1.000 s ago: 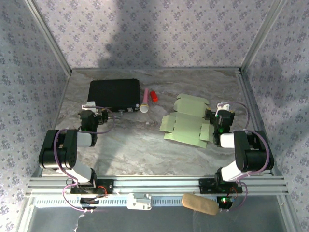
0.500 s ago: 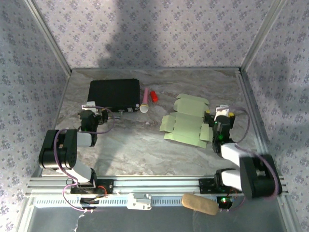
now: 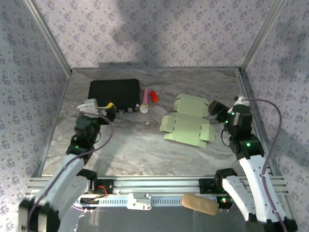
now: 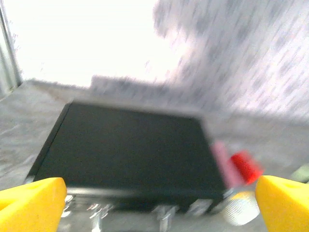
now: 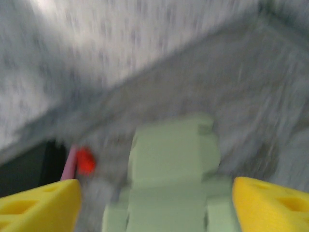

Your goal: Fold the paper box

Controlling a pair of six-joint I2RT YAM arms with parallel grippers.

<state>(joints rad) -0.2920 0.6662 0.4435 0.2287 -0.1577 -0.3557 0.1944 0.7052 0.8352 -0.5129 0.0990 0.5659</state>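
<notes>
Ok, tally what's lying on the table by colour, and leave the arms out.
Black: 1, the black box
Pink: 1, the pink stick
Red: 1, the small red piece
Pale green: 1, the paper box
Total: 4

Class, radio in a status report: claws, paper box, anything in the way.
Left claw open, empty, facing black box. Right claw open, empty, beside paper box. Paper box flat, unfolded. Nothing on top of it.
</notes>
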